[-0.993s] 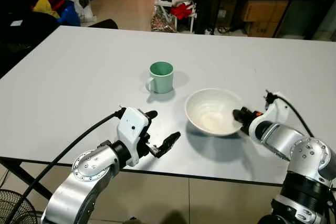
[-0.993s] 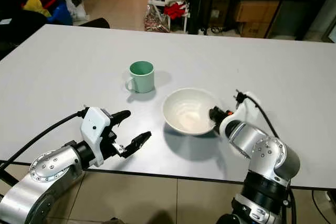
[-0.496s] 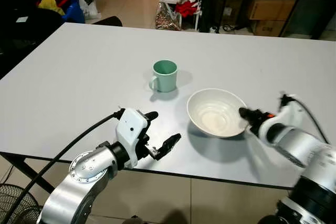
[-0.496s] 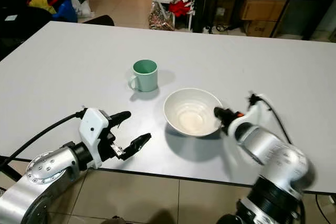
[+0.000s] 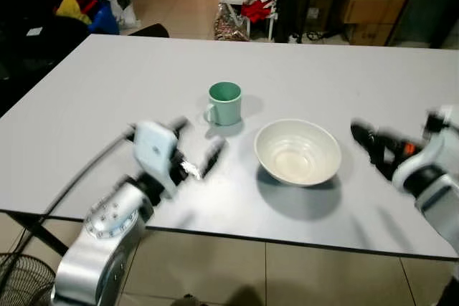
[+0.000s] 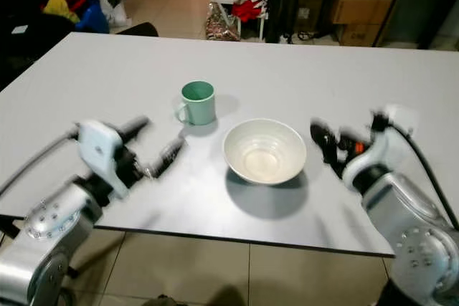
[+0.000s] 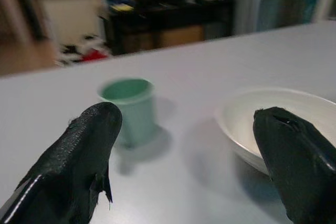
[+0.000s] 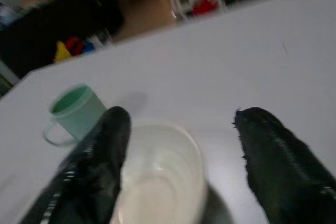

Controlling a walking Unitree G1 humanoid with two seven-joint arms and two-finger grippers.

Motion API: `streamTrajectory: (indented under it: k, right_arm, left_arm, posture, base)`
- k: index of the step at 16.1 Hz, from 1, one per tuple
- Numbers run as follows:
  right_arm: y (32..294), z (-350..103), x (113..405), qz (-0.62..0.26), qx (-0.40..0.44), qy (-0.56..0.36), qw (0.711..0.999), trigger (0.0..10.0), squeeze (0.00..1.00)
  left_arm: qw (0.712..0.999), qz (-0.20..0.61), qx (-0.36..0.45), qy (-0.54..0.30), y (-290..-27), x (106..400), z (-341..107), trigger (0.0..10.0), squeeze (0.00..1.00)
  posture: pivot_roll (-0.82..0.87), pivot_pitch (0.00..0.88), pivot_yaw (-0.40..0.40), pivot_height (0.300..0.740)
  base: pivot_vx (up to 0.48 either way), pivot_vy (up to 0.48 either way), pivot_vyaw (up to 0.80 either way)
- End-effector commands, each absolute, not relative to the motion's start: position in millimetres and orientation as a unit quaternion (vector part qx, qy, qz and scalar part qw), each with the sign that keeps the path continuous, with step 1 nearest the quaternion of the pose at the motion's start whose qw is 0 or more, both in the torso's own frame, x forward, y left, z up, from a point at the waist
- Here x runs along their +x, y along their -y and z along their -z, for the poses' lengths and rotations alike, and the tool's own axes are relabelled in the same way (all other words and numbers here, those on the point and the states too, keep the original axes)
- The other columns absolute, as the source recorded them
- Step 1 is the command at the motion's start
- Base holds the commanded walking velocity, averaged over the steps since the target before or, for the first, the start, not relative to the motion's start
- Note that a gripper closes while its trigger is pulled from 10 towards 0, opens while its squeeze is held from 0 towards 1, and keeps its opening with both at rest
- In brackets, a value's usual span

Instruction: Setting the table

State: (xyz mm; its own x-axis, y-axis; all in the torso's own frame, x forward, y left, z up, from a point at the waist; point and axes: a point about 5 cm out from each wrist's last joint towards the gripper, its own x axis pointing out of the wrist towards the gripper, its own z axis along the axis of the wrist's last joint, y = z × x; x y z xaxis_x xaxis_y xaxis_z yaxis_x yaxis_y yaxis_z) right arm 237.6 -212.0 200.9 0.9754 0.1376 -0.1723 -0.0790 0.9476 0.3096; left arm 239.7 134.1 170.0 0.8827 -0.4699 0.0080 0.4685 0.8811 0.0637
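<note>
The table (image 5: 107,84) is white and runs across the whole scene, its near edge toward the robot. At the left, the left gripper (image 5: 195,150) hangs above the near-left part of the table, blurred; its two black fingers (image 7: 86,150) stand wide apart with nothing between them, one tip pointing toward the mug, the other lower and nearer the bowl. The left wrist view confirms this: mug and bowl both lie beyond the open fingers, neither touched. The mug (image 5: 224,103) is pale green, upright, its handle turned to the left, and it stands near the middle of the table, just far-left of the bowl and clear of it. The bowl (image 5: 297,151) is white, upright and empty, resting on the table nearer the robot than the mug and a little right of centre, with its shadow falling toward the near edge. At the right, the right gripper (image 5: 374,145) sits just right of the bowl, apart from its rim, also blurred; its fingers (image 8: 100,156) are spread and hold nothing, and the right wrist view shows the bowl lying between and beyond them, the mug further off. Beyond the far edge, dark furniture and piles of coloured clothing (image 5: 251,6) stand on the floor.
</note>
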Motion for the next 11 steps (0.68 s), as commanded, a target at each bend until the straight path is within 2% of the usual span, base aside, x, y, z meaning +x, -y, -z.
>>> streamTrajectory:
  k: [1, 4, 7, 11]
  right_arm:
    - [189, -209, 238, -0.099, 0.124, -0.070, 0.985, 10.0, 1.00]
    - [157, -187, 232, -0.116, 0.066, -0.068, 0.989, 10.0, 1.00]
    - [158, -182, 231, -0.110, 0.050, -0.057, 0.991, 10.0, 1.00]
    - [167, -197, 231, -0.107, 0.005, -0.015, 0.994, 10.0, 1.00]
  left_arm:
    - [0.974, 0.219, 0.048, -0.014, -139, 240, -163, 10.0, 0.00]
    - [0.978, 0.198, 0.063, -0.013, -137, 237, -164, 10.0, 0.00]
    - [0.981, 0.178, 0.071, 0.007, -138, 238, -170, 10.0, 0.00]
    - [0.988, 0.147, 0.056, 0.013, -142, 258, -176, 10.0, 0.00]
  posture:
    - [0.09, 0.000, 0.054, 0.740]
    - [0.13, 0.000, 0.030, 0.740]
    - [0.12, 0.000, 0.032, 0.740]
    - [0.05, 0.000, 0.069, 0.740]
  base:
    - [0.000, 0.000, 0.80]
    - [0.000, 0.000, 0.80]
    - [0.000, 0.000, 0.80]
    - [0.000, 0.000, 0.80]
